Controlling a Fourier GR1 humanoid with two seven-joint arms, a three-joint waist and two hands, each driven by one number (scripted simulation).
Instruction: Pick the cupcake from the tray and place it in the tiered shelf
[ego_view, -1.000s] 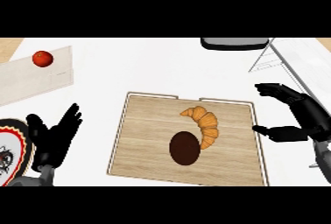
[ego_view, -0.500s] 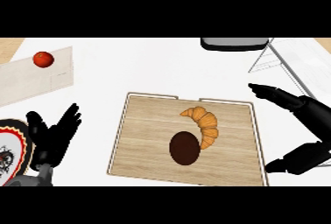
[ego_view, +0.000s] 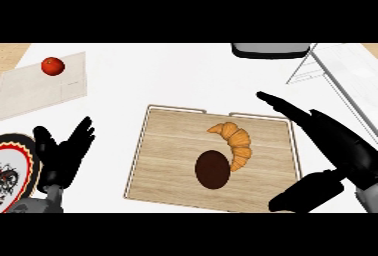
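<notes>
White bench (ego_view: 148, 75), light wooden tray (ego_view: 162, 165) at centre. Dark brown round cupcake (ego_view: 212, 169) sits mid-tray, touching the golden croissant (ego_view: 236, 142) on its right. My right hand (ego_view: 336, 142) hangs open over the tray's right edge, thumb spread wide. Left hand (ego_view: 63, 155) rests open near the bench's left edge. Note: I should close on the cupcake from above, clear of the croissant, then lift toward the white wire tiered shelf (ego_view: 332, 70) at the far right corner.

We count on surface (ego_view: 162, 75):
- one wooden tray (ego_view: 166, 165)
- one cupcake (ego_view: 212, 169)
- one croissant (ego_view: 235, 142)
- one red fruit (ego_view: 52, 65)
- one pale mat (ego_view: 33, 95)
- one red-rimmed plate (ego_view: 13, 172), partly cut off at edge
- one wire shelf (ego_view: 332, 70), partly in view
- one grey object (ego_view: 269, 50) at top, kind we cannot tell
- two hands: left hand (ego_view: 63, 159), right hand (ego_view: 336, 142)
</notes>
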